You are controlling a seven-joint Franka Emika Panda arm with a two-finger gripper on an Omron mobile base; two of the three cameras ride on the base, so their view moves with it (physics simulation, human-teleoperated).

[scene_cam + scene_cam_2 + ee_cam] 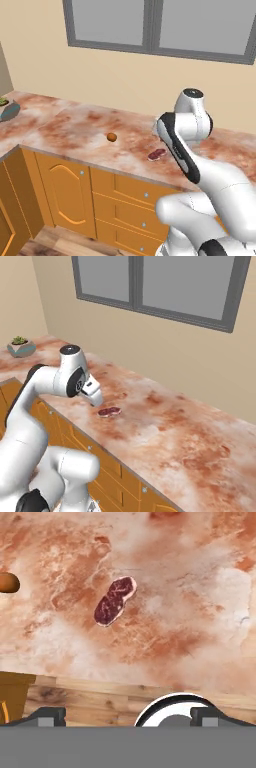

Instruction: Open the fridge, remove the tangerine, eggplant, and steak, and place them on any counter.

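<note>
**Marbled stone, steak down, tangerine beside it**

Reddish-brown marbled counter (65, 131) runs across the middle of your left base view, and the steak (156, 154) lies flat on it, right of centre, near the front edge. Look left of it: the tangerine (112, 136) sits on the same stone, well apart from the meat. In your right base view the steak (109, 412) shows left of centre on the counter (190, 441), just beside the white arm's wrist.

Down the hand view you get the steak (115, 600) in the upper middle, dark red with a pale rim, and the tangerine (8, 583) half cut off at the left edge. Your gripper (127, 716) hangs above the counter's (200, 612) front edge with the fingertips (49, 716) spread wide at the bottom of the frame, nothing between them.

Far left in the left base view, a grey-blue bowl (9, 112) with something green in it, probably the plant; the right base view shows the potted plant (21, 346) clearly, upper left. Orange cabinets (65, 192) stand below the stone.
</note>
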